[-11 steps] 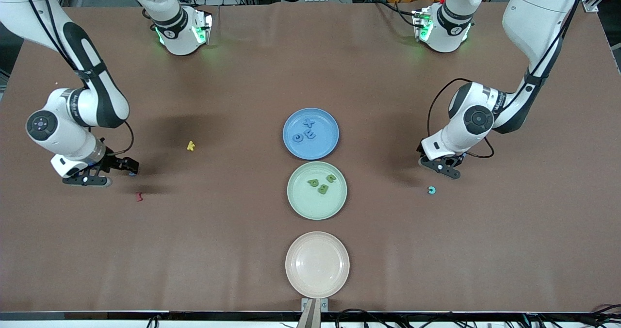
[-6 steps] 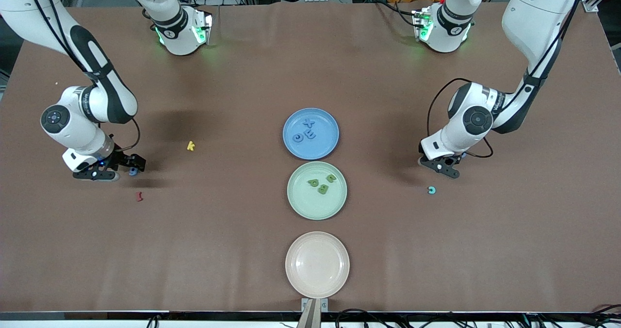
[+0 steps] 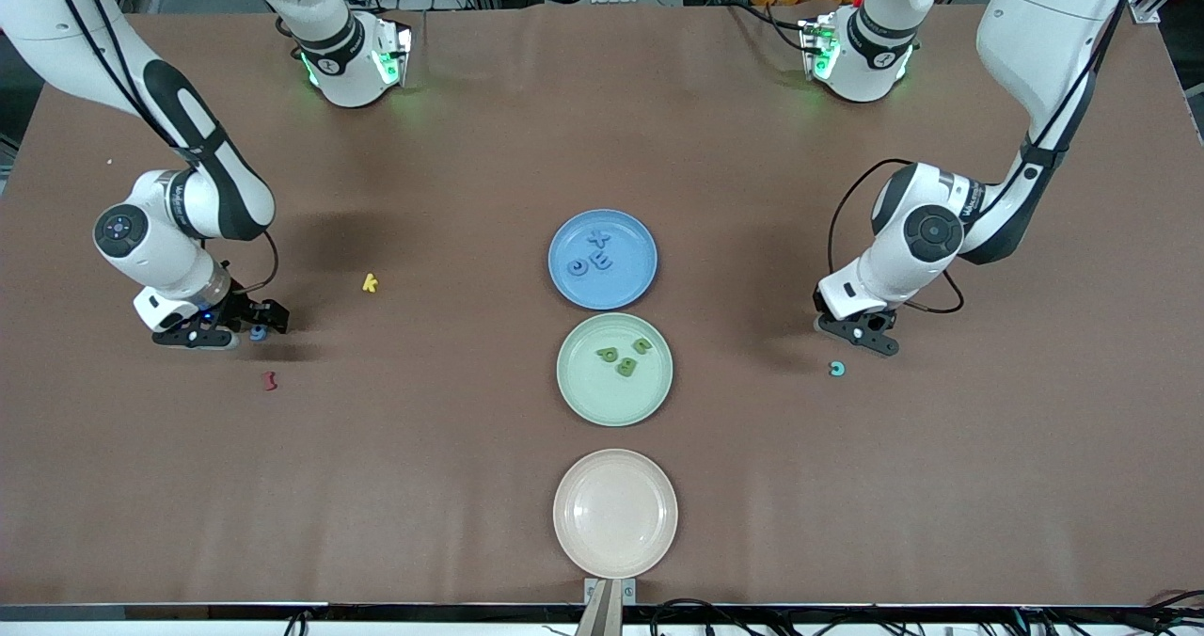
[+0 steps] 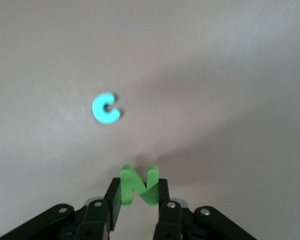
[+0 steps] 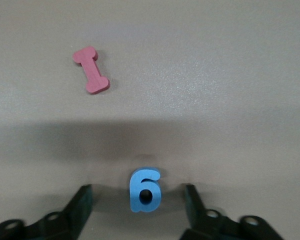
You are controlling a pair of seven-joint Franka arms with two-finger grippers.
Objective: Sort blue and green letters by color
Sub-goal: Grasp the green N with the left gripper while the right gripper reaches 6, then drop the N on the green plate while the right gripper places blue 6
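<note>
Since a second ago the right hand (image 3: pixel 246 324) has shifted toward the green plate (image 3: pixel 574 401) and down toward the surface, and the left hand (image 3: pixel 861 327) has shifted slightly.

Left wrist view shows what the front view hides: a green N (image 4: pixel 139 185) pinched upright between the left hand's fingers (image 4: pixel 115 199), clenched on it, with a teal C (image 4: pixel 106 108) flat on the surface just beside. From the front the C (image 3: pixel 836 368) shows near that hand, toward the left arm's end from the green plate; the N cannot be made out there.

Right wrist view: fingers (image 5: pixel 80 205) spread wide, a blue 6 (image 5: pixel 145 189) lying flat between them, untouched on both sides. A dark red I (image 5: pixel 91 70) lies apart from it. Front view gives only a blue speck (image 3: pixel 256 332) at that hand.

Blue plate (image 3: pixel 564 288) carries three blue pieces (image 3: pixel 594 258). Green plate carries three green letters (image 3: pixel 625 355). Yellow k (image 3: pixel 370 282) lies well off toward the right arm's end. Beige plate (image 3: pixel 615 514) sits nearer the camera than the green plate.
</note>
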